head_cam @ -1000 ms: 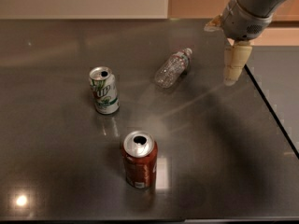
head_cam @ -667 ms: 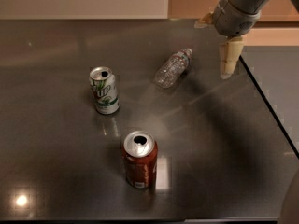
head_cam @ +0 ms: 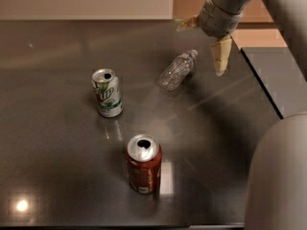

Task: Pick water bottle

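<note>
The water bottle (head_cam: 176, 71) is small, clear and crinkled, with a white cap. It lies on its side on the dark table (head_cam: 57, 128), cap pointing to the upper right. My gripper (head_cam: 200, 49) hangs above the table just right of and behind the bottle's cap end. It is open, with one tan finger (head_cam: 220, 56) pointing down and the other (head_cam: 187, 23) spread out to the left. It holds nothing and does not touch the bottle.
A green-white can (head_cam: 107, 93) stands upright left of the bottle. A red can (head_cam: 143, 163) stands upright nearer the front. The table's right edge (head_cam: 261, 83) runs diagonally past the gripper. My arm (head_cam: 278, 176) fills the lower right.
My gripper has moved left and farther back, closer to the bottle's cap end, and the fingers have stayed apart. The arm now fills the lower right. The bottle and cans have not moved.
</note>
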{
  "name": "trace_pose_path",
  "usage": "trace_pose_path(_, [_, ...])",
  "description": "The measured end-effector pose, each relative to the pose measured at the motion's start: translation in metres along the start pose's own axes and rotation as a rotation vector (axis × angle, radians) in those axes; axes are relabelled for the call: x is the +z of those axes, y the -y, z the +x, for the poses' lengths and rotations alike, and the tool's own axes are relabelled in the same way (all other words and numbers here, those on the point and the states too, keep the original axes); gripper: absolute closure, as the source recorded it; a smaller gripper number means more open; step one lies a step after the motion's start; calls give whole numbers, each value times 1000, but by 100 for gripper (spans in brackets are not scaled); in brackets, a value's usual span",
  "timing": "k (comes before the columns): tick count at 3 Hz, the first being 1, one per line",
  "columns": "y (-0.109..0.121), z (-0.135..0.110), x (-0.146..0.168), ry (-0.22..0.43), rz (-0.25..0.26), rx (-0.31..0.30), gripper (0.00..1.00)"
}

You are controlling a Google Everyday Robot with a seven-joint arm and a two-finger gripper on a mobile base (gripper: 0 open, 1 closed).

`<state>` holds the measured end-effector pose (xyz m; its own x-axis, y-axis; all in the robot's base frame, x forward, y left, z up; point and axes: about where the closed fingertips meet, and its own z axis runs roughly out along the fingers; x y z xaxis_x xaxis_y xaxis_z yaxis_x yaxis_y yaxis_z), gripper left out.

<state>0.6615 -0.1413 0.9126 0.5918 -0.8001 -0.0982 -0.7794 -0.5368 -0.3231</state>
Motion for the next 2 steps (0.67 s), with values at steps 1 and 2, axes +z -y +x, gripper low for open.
trace_pose_path(1, [10,-12,15,-5,-26,-131,0])
trace_pose_path(2, [10,-27,32,-28,-67,-257,0])
